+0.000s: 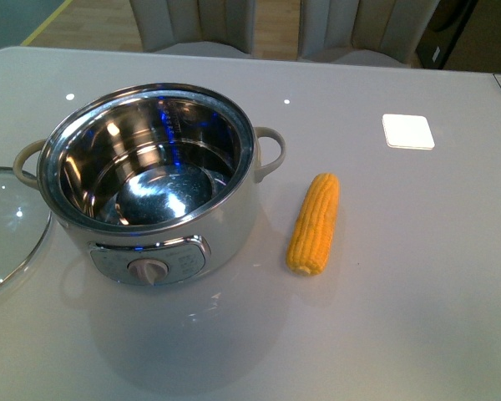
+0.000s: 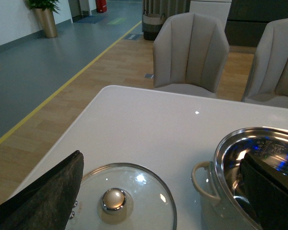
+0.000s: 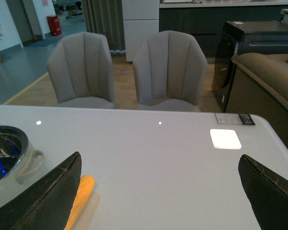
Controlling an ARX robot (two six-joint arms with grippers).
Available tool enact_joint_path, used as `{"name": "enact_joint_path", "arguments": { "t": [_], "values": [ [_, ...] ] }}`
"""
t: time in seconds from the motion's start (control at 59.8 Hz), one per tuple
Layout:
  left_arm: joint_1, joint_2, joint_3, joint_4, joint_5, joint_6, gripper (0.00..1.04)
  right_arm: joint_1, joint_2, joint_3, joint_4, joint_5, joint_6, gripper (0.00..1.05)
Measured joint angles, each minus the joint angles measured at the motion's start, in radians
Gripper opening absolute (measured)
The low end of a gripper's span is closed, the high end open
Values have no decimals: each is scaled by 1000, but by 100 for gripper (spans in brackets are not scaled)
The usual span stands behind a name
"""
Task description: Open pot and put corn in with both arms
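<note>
The white pot (image 1: 150, 180) stands uncovered on the table, its shiny steel bowl empty, dial facing me. Its glass lid (image 1: 8, 221) lies flat on the table just to its left. The yellow corn (image 1: 314, 223) lies to the right of the pot, clear of it. Neither arm shows in the front view. My left gripper (image 2: 163, 191) is open above the lid (image 2: 122, 199) and the pot's rim (image 2: 249, 143), holding nothing. My right gripper (image 3: 158, 191) is open over bare table, with the corn (image 3: 79, 199) beside one finger and the pot's handle (image 3: 31, 165) further off.
A white square of reflected light shines on the table at the back right. Two beige chairs (image 3: 168, 72) stand behind the table's far edge. A dark cabinet and a sofa (image 3: 269, 81) are beyond the right corner.
</note>
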Motion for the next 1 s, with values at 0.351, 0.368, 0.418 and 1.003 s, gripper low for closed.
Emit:
{"name": "enact_joint_path", "arguments": {
  "t": [0.351,0.368,0.418,1.003],
  "values": [
    [-6,-200,-32,-139,1,-40,98,0,0,0,0,0,0,96],
    [-6,-200,-32,-139,1,-40,98,0,0,0,0,0,0,96],
    [-6,-200,-32,-139,1,-40,98,0,0,0,0,0,0,96],
    [-196,-492,-61,-326,-112,-34,18,0,0,0,0,0,0,96]
  ]
}}
